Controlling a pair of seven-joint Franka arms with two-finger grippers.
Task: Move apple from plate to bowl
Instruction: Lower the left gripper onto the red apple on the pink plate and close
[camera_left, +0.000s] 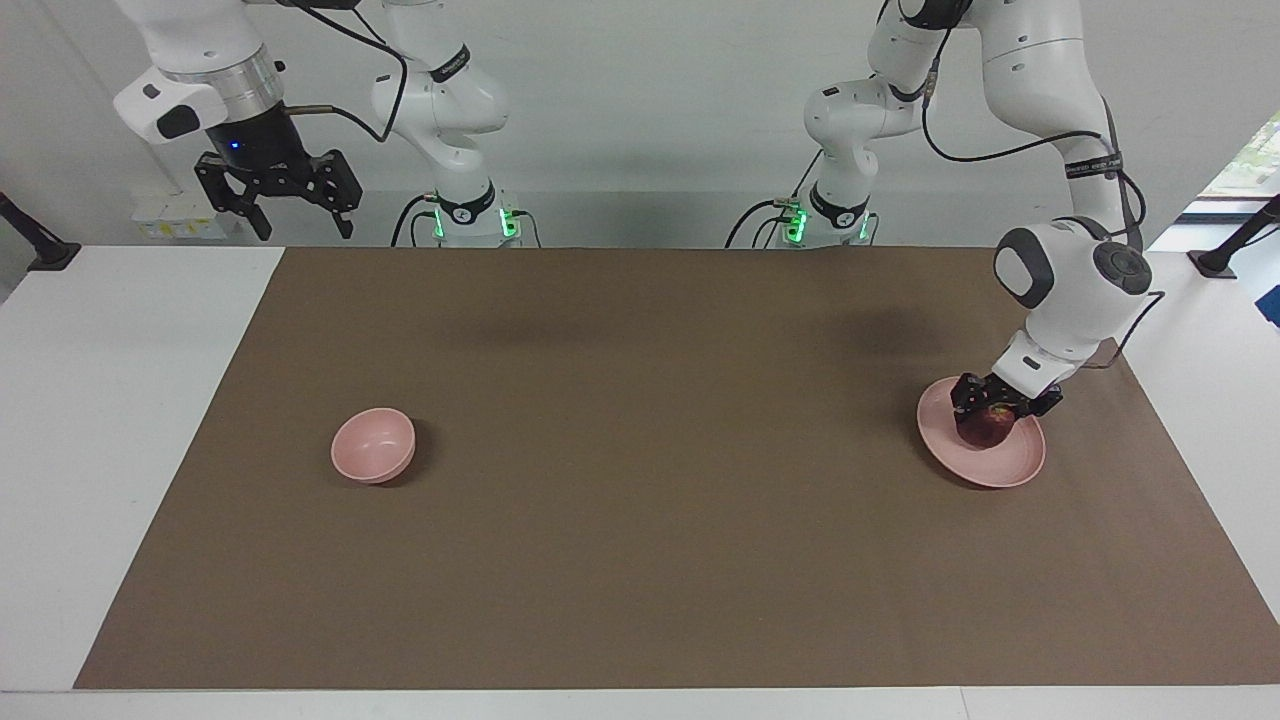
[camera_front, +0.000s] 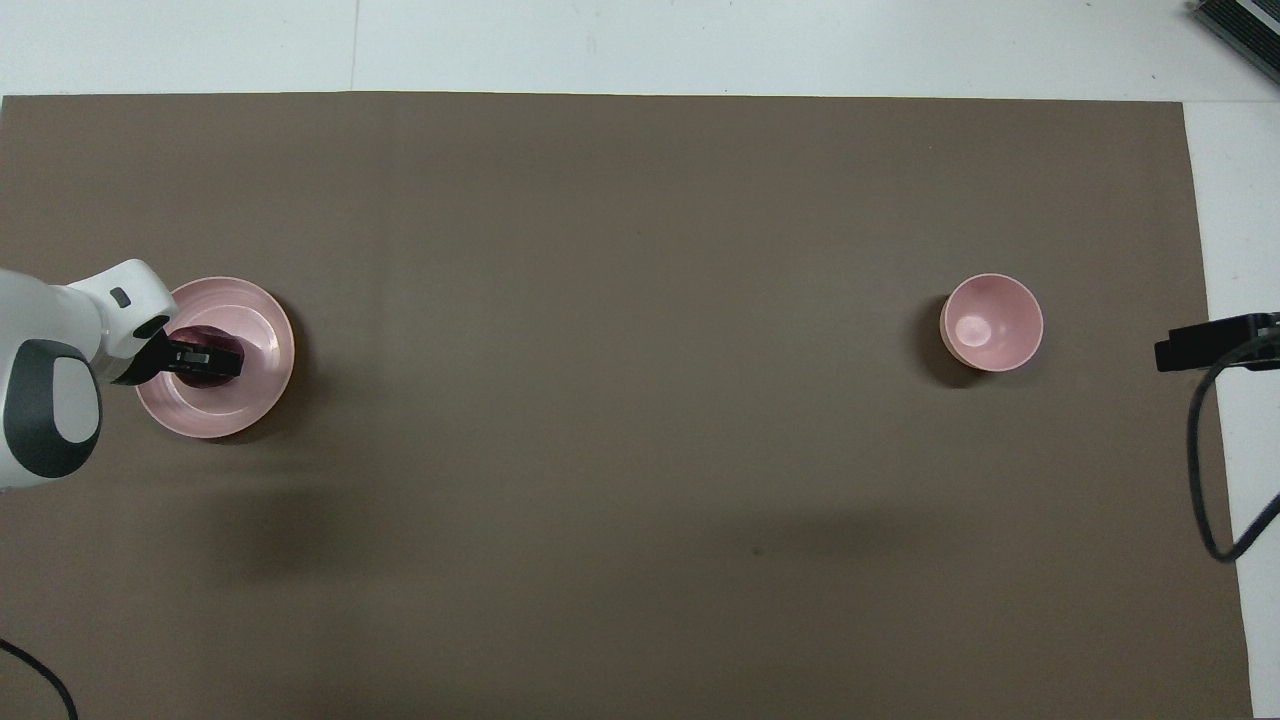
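No text, label, brand, number or sign can be read on anything in either the facing or overhead view.

Facing cam high across table (camera_left: 640, 470) toward robots, overhead cam steeply down from robots' end, both share mat.

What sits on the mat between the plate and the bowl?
Nothing: both views show only bare brown mat between the plate and the bowl. The apple is on the plate, under the left gripper.
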